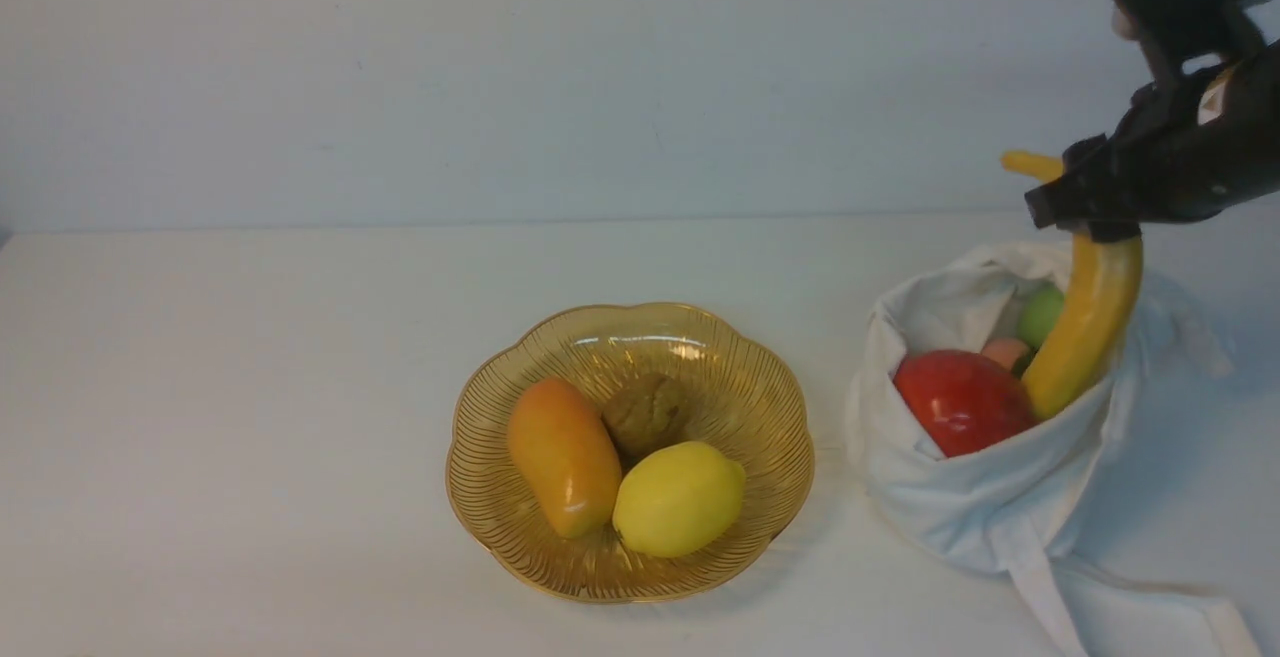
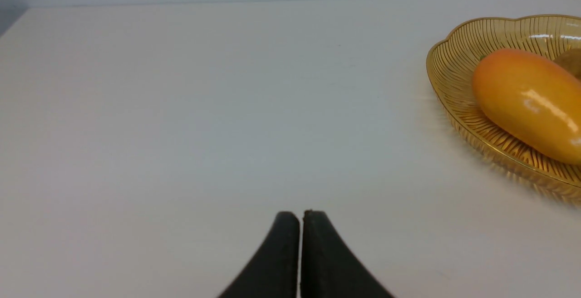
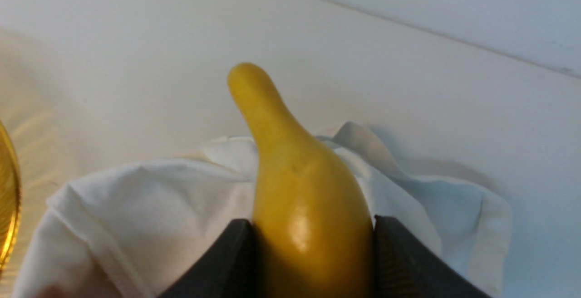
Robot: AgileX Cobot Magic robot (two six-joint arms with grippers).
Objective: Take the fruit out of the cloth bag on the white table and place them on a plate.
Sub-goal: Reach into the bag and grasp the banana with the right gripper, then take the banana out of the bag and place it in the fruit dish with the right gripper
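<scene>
Above the mouth of the cloth bag (image 1: 930, 497), the right gripper (image 3: 313, 232) is clamping the banana (image 1: 1085, 327), one finger on each flank, around its upper middle. The stem end is poking out past the fingers, away from the bag, while the lower end is reaching down into the bag's mouth, beside the red apple (image 1: 965, 402) and in front of the green fruit (image 1: 1040, 317). The banana is probably light and stiff, being a toy, and its gloss is likely making it slippery. Its curve is inviting a twist, so the thick middle, squeezed across its width, is looking like the sound place to hold. The bag is sagging softly around the fruit and could be dragged along if the banana's lower end is catching the cloth.

The right arm is coming in from the bag's far right side, its gripper tilting down over the bag and the banana slanting beneath it. The left gripper (image 2: 301, 218) is pointing over the bare table (image 2: 227, 130), well to the left of the bag, beyond the plate (image 1: 790, 477); its fingertips are standing together with nothing between them.
</scene>
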